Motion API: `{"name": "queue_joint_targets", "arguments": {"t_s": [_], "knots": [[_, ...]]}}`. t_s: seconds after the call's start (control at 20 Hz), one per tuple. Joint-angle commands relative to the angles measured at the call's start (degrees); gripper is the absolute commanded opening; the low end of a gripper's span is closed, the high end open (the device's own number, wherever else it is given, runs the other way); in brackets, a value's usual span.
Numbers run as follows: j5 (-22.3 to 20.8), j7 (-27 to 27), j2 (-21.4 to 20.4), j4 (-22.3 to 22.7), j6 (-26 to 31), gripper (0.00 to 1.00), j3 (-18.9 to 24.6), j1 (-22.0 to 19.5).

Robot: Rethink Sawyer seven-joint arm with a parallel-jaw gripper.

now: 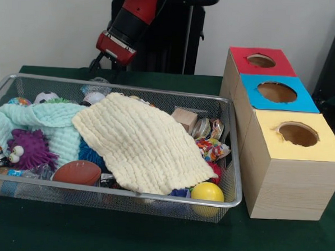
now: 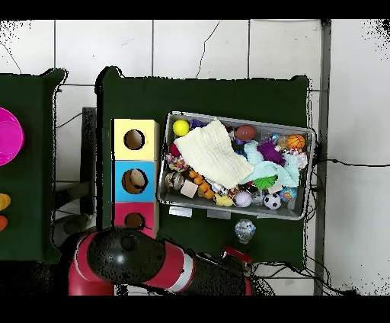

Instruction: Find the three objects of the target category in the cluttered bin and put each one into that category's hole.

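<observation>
- Gripper hangs off the red arm just behind the bin's far rim, above the desk; cannot tell its state.
- Bin sits just in front of and below the gripper, packed with clutter.
- Cream cloth covers the bin's middle, mint cloth beside it.
- Purple spiky toy, brown football, yellow ball lie at the bin side farthest from the gripper.
- Red box, blue box, yellow box stand in a row beside the bin, well apart from the gripper.

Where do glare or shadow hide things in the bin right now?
Front view: even light, no glare on the bin; the cream cloth hides more than any shadow. Overhead view: no glare either; the yellow ball reads clearly.
</observation>
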Motion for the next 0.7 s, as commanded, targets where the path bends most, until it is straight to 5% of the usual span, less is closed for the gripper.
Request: {"name": "queue_joint_targets", "arguments": {"t_s": [0.05,0.1,0.15,0.7], "knots": [[2.4,1.8,3.9,-8.4,-3.9,1.00,6.9,-1.8],[2.6,1.5,4.1,-8.4,-4.6,1.00,6.7,-1.6],[1.9,1.6,3.9,-8.6,-4.6,0.00,6.8,-1.9],[1.7,2.0,3.4,-8.2,-4.3,0.00,6.9,-1.8]]}}
